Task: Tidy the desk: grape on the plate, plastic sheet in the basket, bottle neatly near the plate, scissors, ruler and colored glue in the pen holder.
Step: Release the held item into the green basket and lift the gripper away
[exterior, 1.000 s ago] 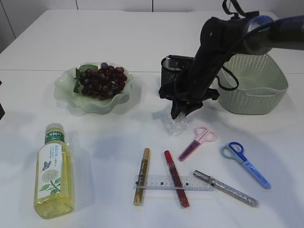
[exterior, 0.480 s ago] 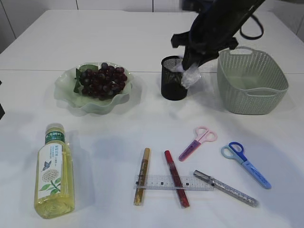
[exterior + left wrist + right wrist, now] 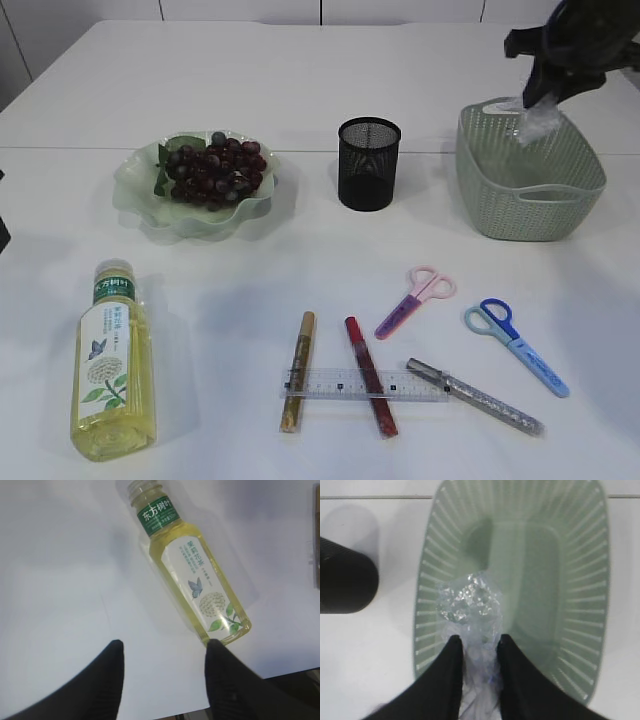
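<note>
Right tool [image 3: 476,645] pinched narrow on the plastic sheet [image 3: 469,605], held in the air directly over the basket [image 3: 580,580], pen holder [image 3: 342,575] off to its left. Left tool [image 3: 162,647] spread wide, holding nothing, just short of the bottle [image 3: 192,572] lying flat on the bench [image 3: 60,570].

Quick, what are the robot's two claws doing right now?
Left gripper: open, holding nothing, above the bottle.
Right gripper: shut on the plastic sheet, over the basket.
</note>
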Tool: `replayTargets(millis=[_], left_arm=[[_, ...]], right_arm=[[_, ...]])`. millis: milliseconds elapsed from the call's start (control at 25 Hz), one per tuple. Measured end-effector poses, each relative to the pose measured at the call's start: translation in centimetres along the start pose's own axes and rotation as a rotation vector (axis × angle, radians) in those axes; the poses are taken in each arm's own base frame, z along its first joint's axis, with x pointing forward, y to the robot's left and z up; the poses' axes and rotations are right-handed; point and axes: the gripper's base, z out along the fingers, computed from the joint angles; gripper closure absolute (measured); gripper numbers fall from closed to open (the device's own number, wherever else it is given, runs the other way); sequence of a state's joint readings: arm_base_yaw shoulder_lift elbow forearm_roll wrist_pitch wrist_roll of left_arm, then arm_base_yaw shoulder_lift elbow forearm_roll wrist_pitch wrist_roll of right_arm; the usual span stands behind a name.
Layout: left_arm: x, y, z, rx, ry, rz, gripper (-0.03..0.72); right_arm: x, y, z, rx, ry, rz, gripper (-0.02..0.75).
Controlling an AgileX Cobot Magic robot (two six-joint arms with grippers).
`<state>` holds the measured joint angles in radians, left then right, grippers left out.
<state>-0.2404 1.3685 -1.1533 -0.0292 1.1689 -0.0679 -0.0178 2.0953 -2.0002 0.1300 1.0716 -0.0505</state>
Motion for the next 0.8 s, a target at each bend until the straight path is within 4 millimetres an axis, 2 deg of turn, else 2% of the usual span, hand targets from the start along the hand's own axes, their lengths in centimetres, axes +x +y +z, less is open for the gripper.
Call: replayTargets(millis=[120, 200, 280, 400, 480, 600, 800], left_arm=[[0.0, 0.0, 0.0, 0.000, 0.000, 0.000, 0.309], [0.0, 0.0, 0.0, 0.000, 0.000, 0.000, 0.309], [0.0, 0.0, 0.0, 0.000, 0.000, 0.000, 0.309], [0.0, 0.0, 0.0, 0.002, 0.000, -0.001, 0.309], [0.0, 0.0, 0.0, 0.002, 0.000, -0.001, 0.309], [0.0, 0.0, 0.0, 0.002, 0.000, -0.001, 0.309], [-0.1, 0.0, 0.0, 0.002, -0.006, -0.001, 0.310]], right_arm=[[0.1, -1.0, 0.1, 0.054, 0.007, 0.015, 0.548], [0.2, -1.2, 0.7, 0.065, 0.020, 0.031, 0.517], [0.2, -1.3, 1.0, 0.068, 0.026, 0.046, 0.431], [0.2, -1.3, 1.1, 0.070, 0.028, 0.061, 0.227], [0.2, -1.3, 1.1, 0.072, 0.028, 0.062, 0.140], [0.3, -1.3, 1.1, 0.072, 0.037, 0.063, 0.102], [1.0, -1.2, 0.2, 0.073, 0.108, 0.064, 0.113]])
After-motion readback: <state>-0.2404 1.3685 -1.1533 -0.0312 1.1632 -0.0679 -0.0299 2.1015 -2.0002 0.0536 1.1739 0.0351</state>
